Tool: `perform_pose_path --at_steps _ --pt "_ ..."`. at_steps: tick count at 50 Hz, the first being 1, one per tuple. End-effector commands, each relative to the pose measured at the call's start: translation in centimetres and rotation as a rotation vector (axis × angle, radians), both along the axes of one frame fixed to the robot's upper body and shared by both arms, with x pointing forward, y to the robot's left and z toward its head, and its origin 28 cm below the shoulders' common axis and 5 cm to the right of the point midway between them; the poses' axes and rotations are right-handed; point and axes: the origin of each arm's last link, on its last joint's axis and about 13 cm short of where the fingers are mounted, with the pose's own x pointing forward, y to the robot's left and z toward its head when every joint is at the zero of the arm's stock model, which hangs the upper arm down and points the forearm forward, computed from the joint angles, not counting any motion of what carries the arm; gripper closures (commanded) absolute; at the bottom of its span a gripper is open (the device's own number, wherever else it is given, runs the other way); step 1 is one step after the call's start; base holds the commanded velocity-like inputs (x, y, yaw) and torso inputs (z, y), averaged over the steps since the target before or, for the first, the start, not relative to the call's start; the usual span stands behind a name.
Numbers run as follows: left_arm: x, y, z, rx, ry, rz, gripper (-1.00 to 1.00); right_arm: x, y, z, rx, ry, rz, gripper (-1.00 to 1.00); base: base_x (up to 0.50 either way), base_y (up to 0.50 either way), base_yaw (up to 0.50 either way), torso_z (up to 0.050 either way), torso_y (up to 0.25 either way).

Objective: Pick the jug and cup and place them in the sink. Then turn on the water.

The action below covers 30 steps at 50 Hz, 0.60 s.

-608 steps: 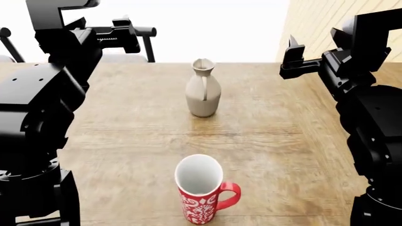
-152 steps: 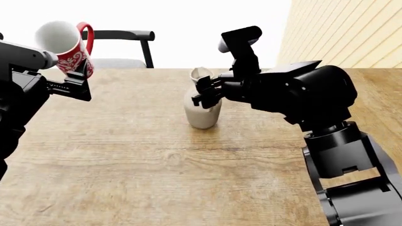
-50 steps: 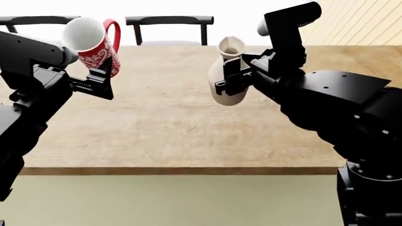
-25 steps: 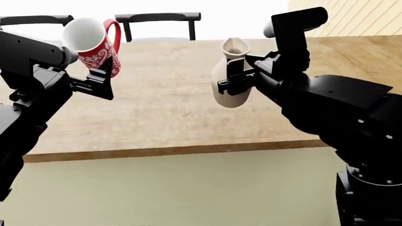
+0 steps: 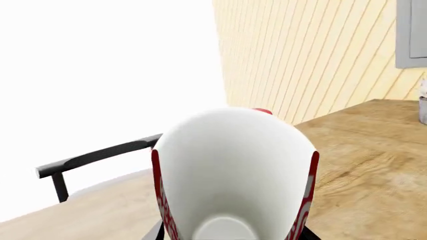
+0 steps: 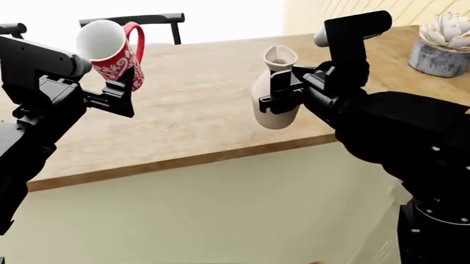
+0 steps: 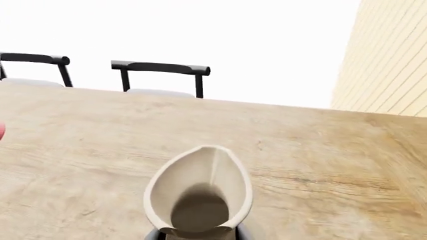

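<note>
I carry the cup (image 6: pixel 110 49) at ten o'clock in my left end effector (image 6: pixel 118 91) and the jug (image 6: pixel 273 91) at one o'clock in my right end effector (image 6: pixel 283 93), both clamped and lifted clear of the surface (image 6: pixel 184 110). I hold them upright for transport; no sink is in view.

Matte black blocky arms, rounded joint housings, grey cylinder ends.

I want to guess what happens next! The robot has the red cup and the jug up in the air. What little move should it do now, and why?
Probably keep turning away from the wooden table to look for the sink. The left gripper holds the cup and the right gripper holds the jug, both lifted clear. No sink shows in any view, so nothing can be set down yet.
</note>
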Motion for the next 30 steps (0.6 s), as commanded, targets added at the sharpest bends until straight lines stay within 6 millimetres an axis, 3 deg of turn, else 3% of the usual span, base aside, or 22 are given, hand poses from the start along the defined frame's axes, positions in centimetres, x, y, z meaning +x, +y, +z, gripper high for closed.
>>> perform_pose_path --at_steps 1,30 --pt "0.0 0.0 0.2 -0.015 -0.003 -0.004 1.00 -0.3 -0.4 0.7 0.010 -0.044 -0.018 1.00 -0.15 0.03 -0.50 0.000 0.010" --pt "0.0 0.0 0.2 -0.009 0.012 -0.028 1.00 0.3 -0.9 -0.8 0.029 -0.036 -0.035 1.00 -0.14 0.05 -0.50 0.000 0.001"
